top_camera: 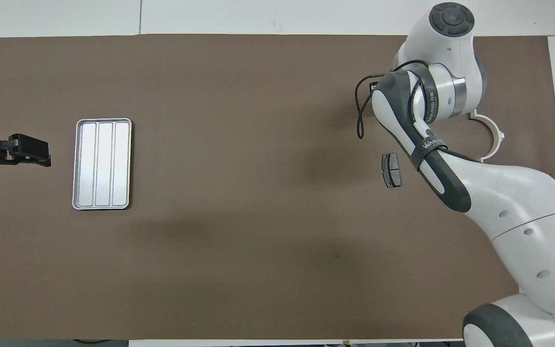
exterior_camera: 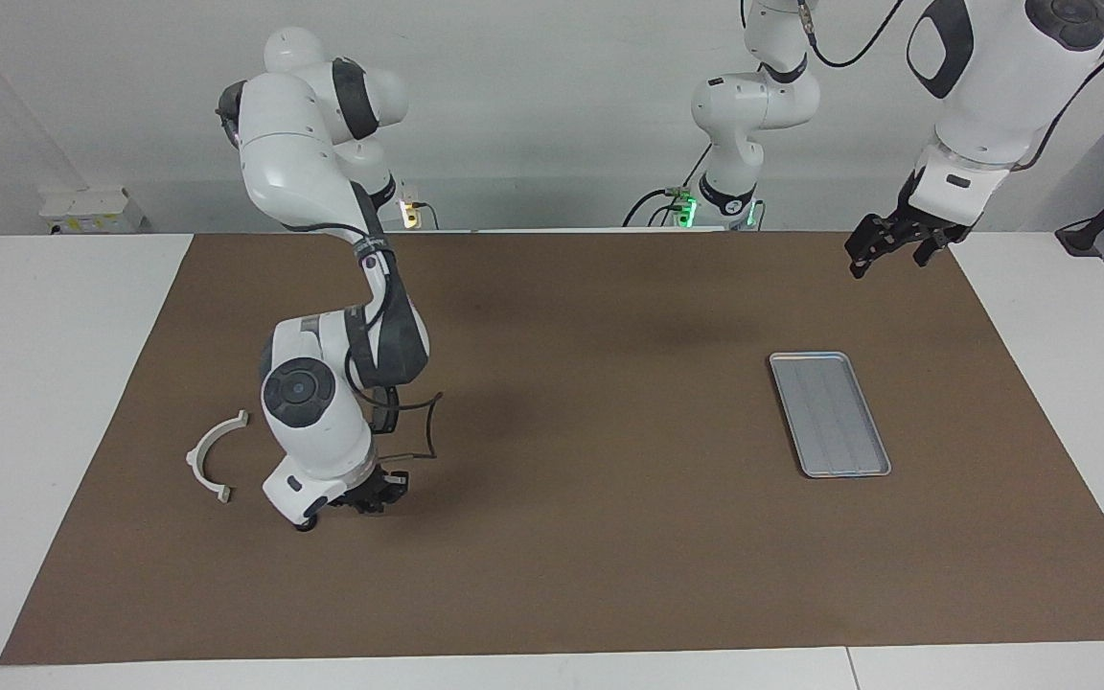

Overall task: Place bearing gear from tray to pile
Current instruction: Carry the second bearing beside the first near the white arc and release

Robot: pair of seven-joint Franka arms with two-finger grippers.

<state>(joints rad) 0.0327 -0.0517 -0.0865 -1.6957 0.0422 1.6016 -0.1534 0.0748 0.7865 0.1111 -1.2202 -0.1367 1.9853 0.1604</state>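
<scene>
The silver ridged tray (exterior_camera: 830, 412) lies on the brown mat toward the left arm's end and holds nothing; it also shows in the overhead view (top_camera: 101, 164). No bearing gear shows in either view. The pile lies toward the right arm's end: a white half-ring bracket (exterior_camera: 212, 458) (top_camera: 492, 137) and one dark brake-pad piece (top_camera: 391, 169). My right gripper (exterior_camera: 375, 498) is down at the mat beside the bracket; in the overhead view its own wrist hides it. My left gripper (exterior_camera: 892, 257) (top_camera: 32, 150) is open and empty, raised over the mat's edge beside the tray.
The brown mat (exterior_camera: 609, 537) covers most of the white table. The right arm's forearm and a loose black cable (top_camera: 362, 115) hang over the pile area and partly hide the brake-pad piece in the facing view.
</scene>
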